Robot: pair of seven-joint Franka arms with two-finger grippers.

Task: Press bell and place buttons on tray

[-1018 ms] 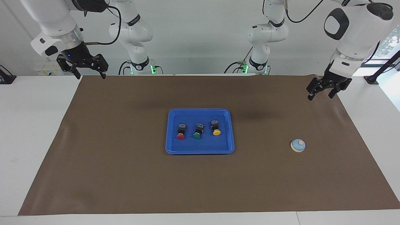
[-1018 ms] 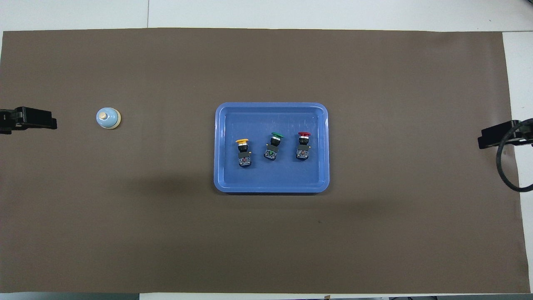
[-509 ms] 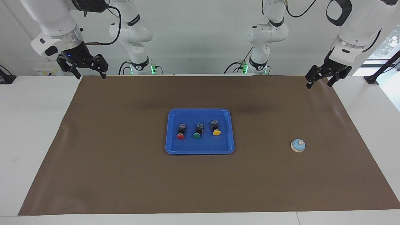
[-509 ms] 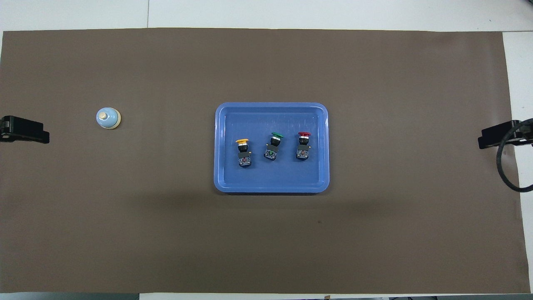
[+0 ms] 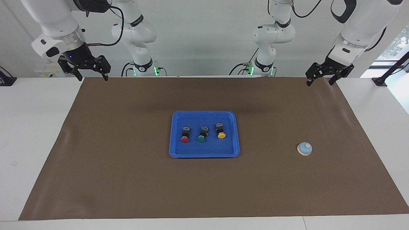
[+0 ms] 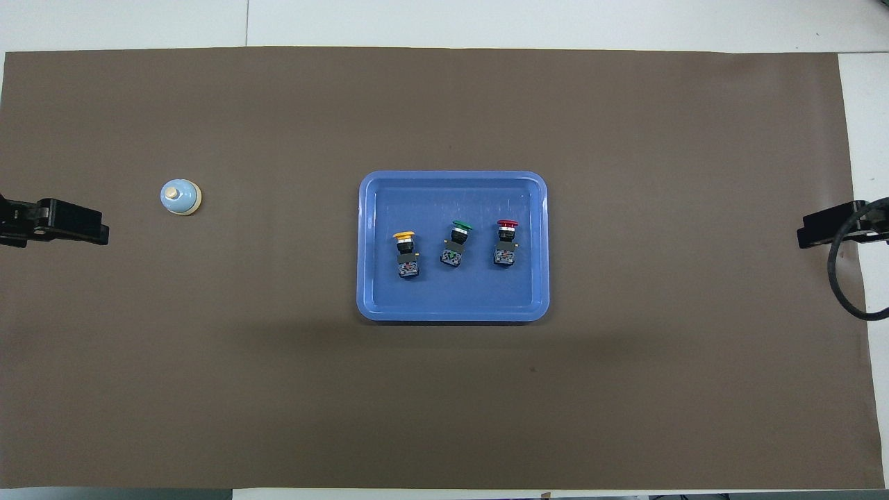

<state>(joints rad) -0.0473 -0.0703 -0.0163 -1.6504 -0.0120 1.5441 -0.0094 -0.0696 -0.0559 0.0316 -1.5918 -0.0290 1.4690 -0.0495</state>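
Note:
The blue tray (image 5: 204, 150) (image 6: 451, 198) lies in the middle of the mat. Three buttons lie in it in a row: red (image 5: 184, 139) (image 6: 507, 224), green (image 5: 201, 139) (image 6: 462, 225) and yellow (image 5: 221, 135) (image 6: 404, 236). The light-blue bell (image 5: 304, 148) (image 6: 180, 198) stands alone on the mat toward the left arm's end. My left gripper (image 5: 319, 82) hangs open and empty over the mat's edge by the robots, well clear of the bell. My right gripper (image 5: 92, 76) waits open and empty over the mat's edge at the right arm's end.
A brown mat (image 5: 127, 179) covers most of the white table (image 5: 35, 127). A black cable loop (image 6: 842, 285) hangs by the right arm at the mat's edge. In the overhead view only dark fingers (image 6: 69, 222) of the left gripper show at the frame's edge.
The left gripper has risen and drawn back toward the robots, away from the bell. The right arm, the tray, the buttons and the bell have not moved.

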